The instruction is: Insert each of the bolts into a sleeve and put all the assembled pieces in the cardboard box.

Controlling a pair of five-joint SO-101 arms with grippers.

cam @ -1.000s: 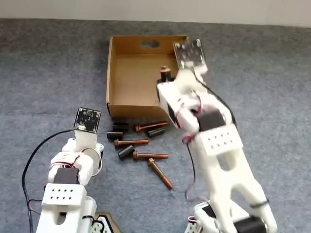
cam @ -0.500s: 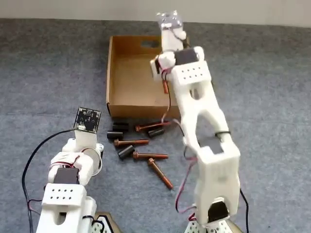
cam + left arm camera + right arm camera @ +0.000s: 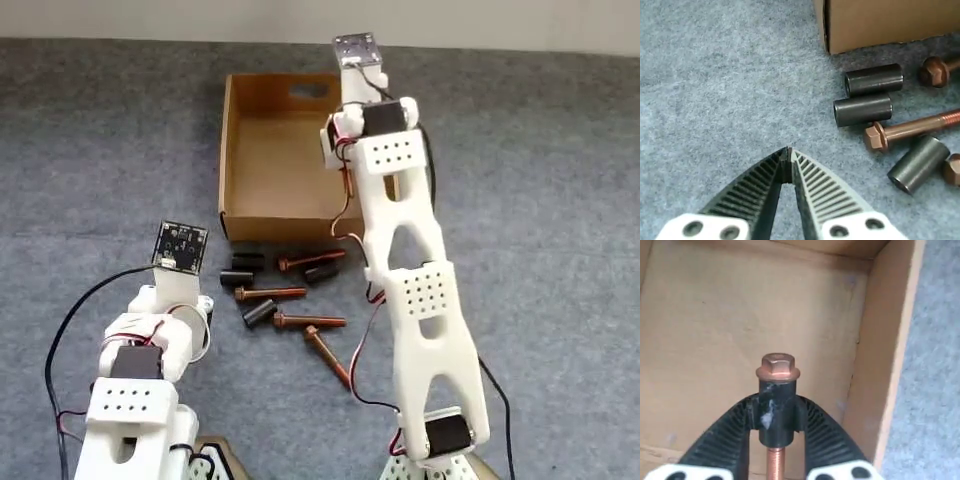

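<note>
My right gripper (image 3: 774,412) is shut on a black sleeve (image 3: 775,405) with a copper bolt (image 3: 778,365) through it. It holds this piece above the floor of the cardboard box (image 3: 890,345), close to one side wall. From above, the right arm stretches over the box (image 3: 229,150), and the bolt's shank (image 3: 347,188) hangs by the box's right wall. My left gripper (image 3: 789,154) is shut and empty over the carpet, short of the loose sleeves (image 3: 862,110). Several bolts (image 3: 270,294) and sleeves (image 3: 247,261) lie just in front of the box.
Grey carpet covers the table. The loose bolts and sleeves form a cluster between the two arms, from the box's front wall (image 3: 880,22) toward me. A bolt (image 3: 910,131) lies among the sleeves near my left gripper.
The right arm has stretched forward and swung left over the box, carrying the sleeved bolt to the box's right side. The left arm has kept still.
</note>
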